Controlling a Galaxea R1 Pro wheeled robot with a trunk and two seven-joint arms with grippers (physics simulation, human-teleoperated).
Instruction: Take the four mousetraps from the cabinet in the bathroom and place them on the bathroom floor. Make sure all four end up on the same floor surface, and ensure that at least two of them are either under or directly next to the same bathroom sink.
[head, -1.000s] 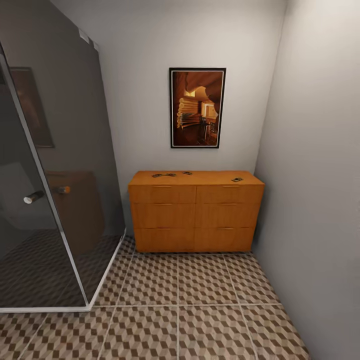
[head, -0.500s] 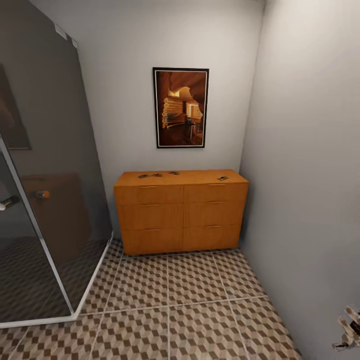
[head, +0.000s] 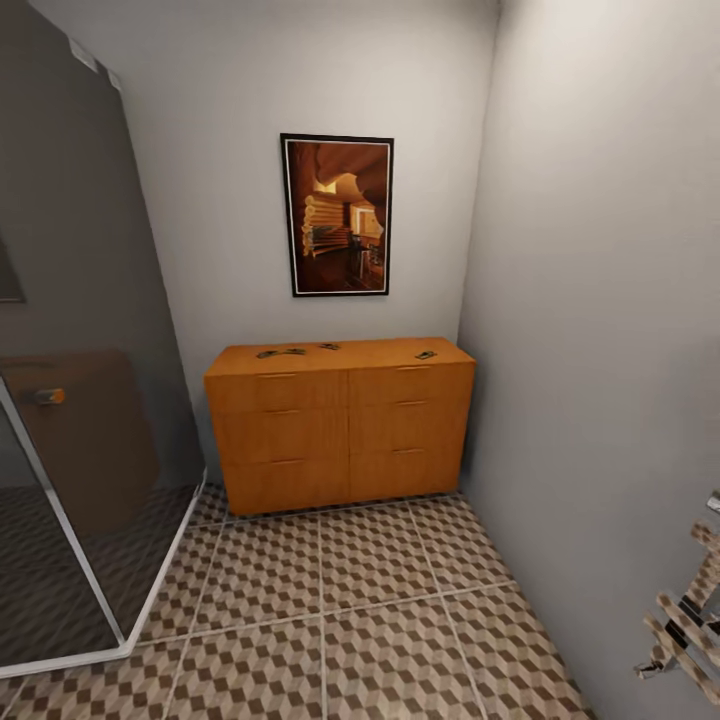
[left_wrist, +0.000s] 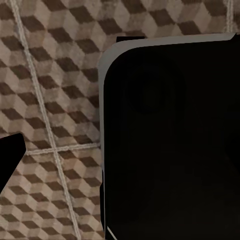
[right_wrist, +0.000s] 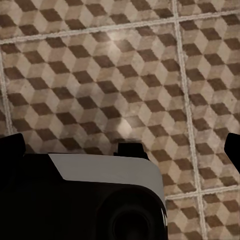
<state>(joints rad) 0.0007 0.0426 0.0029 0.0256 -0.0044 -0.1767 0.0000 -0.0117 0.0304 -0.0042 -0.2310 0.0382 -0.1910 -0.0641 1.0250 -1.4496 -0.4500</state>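
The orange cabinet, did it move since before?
No. The cabinet sits under the picture against the wall as before; the camera turned.

mousetraps (head: 280, 352) too small for detail; right-hand light brown object edge-cropped

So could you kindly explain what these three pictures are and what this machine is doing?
They are simulator renders from a wheeled robot with two arms. The large picture comes from its head camera: a low orange-brown wooden cabinet stands against the wall, with small dark mousetraps lying on its flat top, too small to count surely. Below is the cube-patterned tile floor, left a dark glass shower enclosure, above a framed picture. At the lower right edge part of a light brown object appears. The other two pictures come from cameras by each wrist, looking down at the floor past dark robot parts. The jaws' state is unclear; nothing is seen held.
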